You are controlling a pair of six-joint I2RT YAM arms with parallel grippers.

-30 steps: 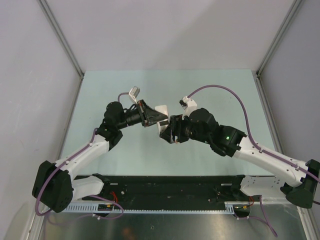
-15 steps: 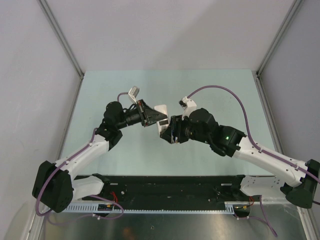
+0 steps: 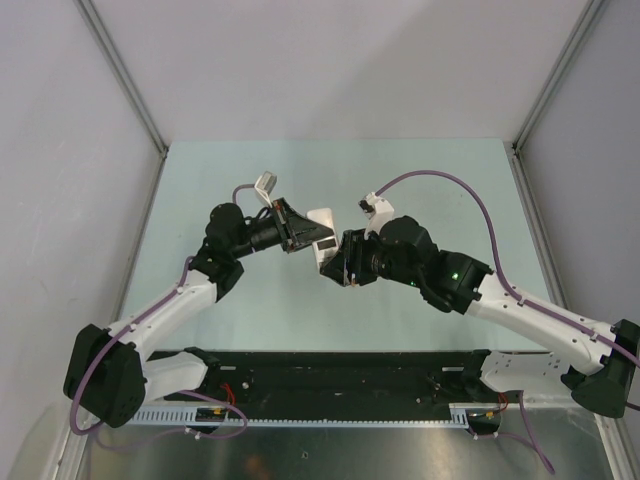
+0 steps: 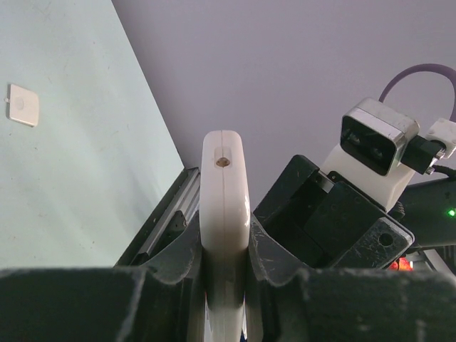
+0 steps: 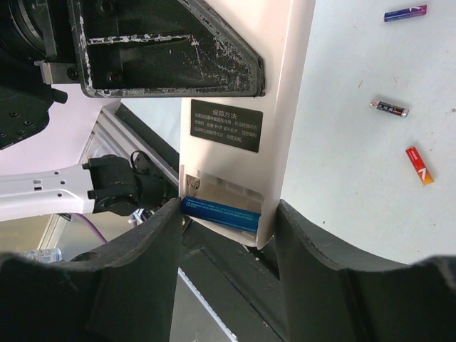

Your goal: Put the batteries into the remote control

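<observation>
The remote control (image 3: 322, 222) is held in the air above the middle of the table, with my left gripper (image 3: 303, 230) shut on it. From the left wrist I see its white edge (image 4: 224, 192) clamped between the left gripper's (image 4: 224, 249) jaws. In the right wrist view its labelled back (image 5: 278, 85) faces me with the compartment open. A blue battery (image 5: 219, 211) lies across that compartment. My right gripper (image 5: 228, 206) straddles that end, one finger against the battery's tip, the other against the remote's side. Purple (image 5: 405, 13), dark grey (image 5: 389, 107) and red (image 5: 420, 165) batteries lie on the table.
A small white rectangular plate (image 4: 21, 105) lies flat on the pale green table (image 3: 420, 180). Metal-framed walls (image 3: 130, 90) close in the left and right sides. A black rail (image 3: 340, 370) runs along the near edge between the arm bases.
The left gripper and the remote have barely moved. The right gripper's jaws have drawn closer together around the remote's end.
</observation>
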